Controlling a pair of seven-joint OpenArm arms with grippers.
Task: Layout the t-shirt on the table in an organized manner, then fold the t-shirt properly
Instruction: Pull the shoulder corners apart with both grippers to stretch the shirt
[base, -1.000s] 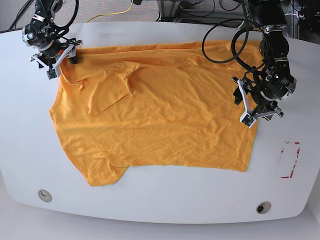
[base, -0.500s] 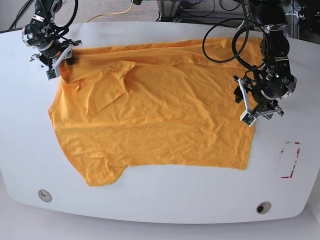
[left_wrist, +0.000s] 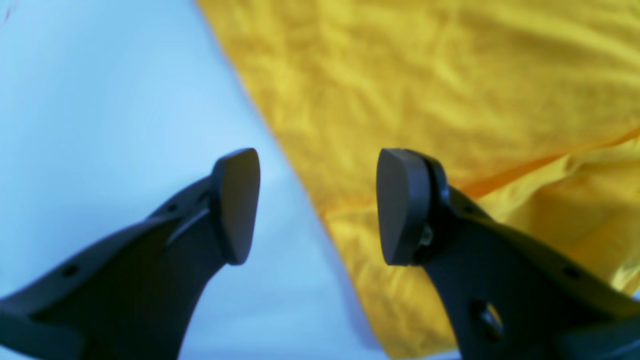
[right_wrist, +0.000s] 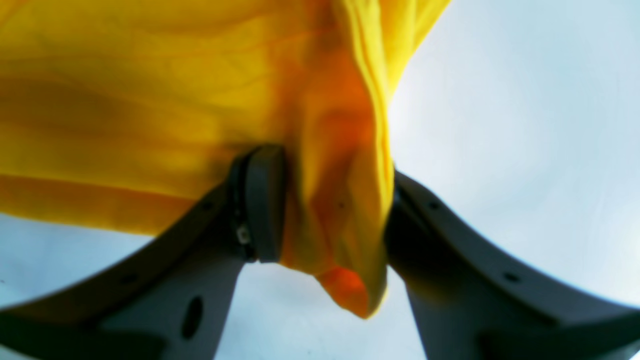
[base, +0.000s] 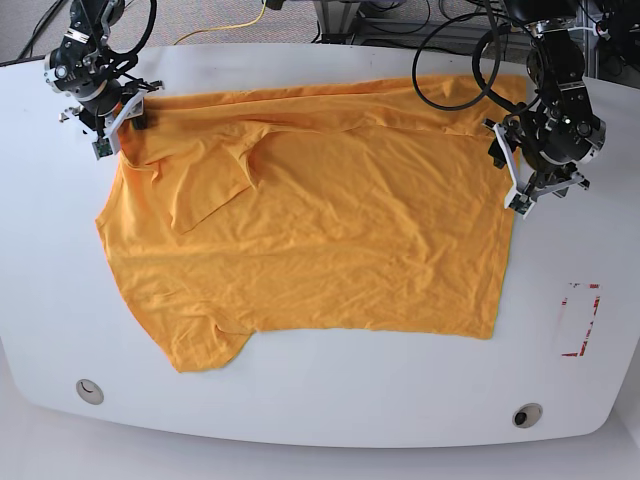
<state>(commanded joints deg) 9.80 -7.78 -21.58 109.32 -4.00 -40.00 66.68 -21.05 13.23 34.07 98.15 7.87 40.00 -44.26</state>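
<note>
The orange-yellow t-shirt (base: 320, 235) lies spread and wrinkled on the white table (base: 330, 425), with one sleeve folded inward at the upper left. At the far-left corner, my right gripper (base: 138, 113) is shut on a bunched fold of the t-shirt (right_wrist: 345, 200). My left gripper (base: 545, 195) hovers open at the shirt's right edge. In the left wrist view the gripper (left_wrist: 317, 205) holds nothing; the t-shirt (left_wrist: 450, 90) hem runs between its fingers, with bare table (left_wrist: 100, 100) on the left. No script shows on the shirt.
A red-marked rectangle (base: 580, 320) sits on the table near the right edge. Two round grommet holes (base: 89, 390) (base: 526, 414) lie near the front edge. Black cables (base: 450, 70) loop from the left arm over the shirt's far-right part.
My left gripper has moved toward the far side along the shirt's right edge, still open. My right gripper has kept its hold on the far-left corner, hardly moving.
</note>
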